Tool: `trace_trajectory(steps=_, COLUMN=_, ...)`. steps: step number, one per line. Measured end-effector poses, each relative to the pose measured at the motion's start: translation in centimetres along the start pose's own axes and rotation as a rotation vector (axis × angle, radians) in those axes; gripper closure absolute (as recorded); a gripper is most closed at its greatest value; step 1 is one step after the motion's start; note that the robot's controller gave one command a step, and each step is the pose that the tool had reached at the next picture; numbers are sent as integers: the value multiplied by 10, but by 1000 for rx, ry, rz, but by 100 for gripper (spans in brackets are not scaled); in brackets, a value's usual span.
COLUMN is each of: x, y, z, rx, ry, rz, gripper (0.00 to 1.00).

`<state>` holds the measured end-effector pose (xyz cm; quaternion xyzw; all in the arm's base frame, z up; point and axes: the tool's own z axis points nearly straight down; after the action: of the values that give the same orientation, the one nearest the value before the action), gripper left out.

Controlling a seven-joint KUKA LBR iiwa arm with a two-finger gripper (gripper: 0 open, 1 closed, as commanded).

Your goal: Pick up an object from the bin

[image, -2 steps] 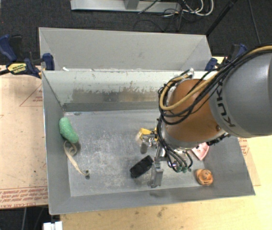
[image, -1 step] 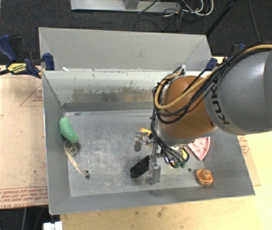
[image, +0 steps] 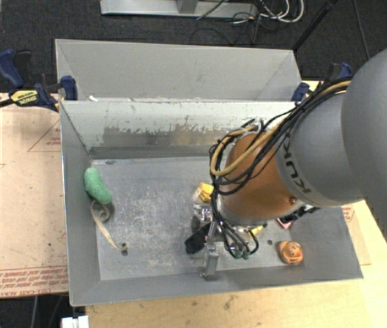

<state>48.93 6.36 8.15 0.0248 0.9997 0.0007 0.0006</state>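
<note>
Even, fairly bright light from above leaves mild glare on the bin [image: 179, 74] walls and only soft shadows.

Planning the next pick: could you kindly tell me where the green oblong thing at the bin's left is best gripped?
Take the green oblong thing across its narrow middle, coming straight down from above: it lies flat beside the bin's left wall, so a sideways approach looks blocked.

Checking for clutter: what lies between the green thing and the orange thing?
In the camera view: bare bin floor, then the gripper and its cables.
</note>
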Motion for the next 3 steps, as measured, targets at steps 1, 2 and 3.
trace_trajectory(steps=1, x=-17, y=-7, z=6, rx=-2, ry=-1, rz=-265, gripper=100)
trace_trajectory(steps=2, x=-17, y=-7, z=6, rx=-3, ry=-1, rz=-265, gripper=100)
trace_trajectory(steps=3, x=-17, y=-7, z=4, rx=-2, ry=-1, rz=-265, gripper=100)
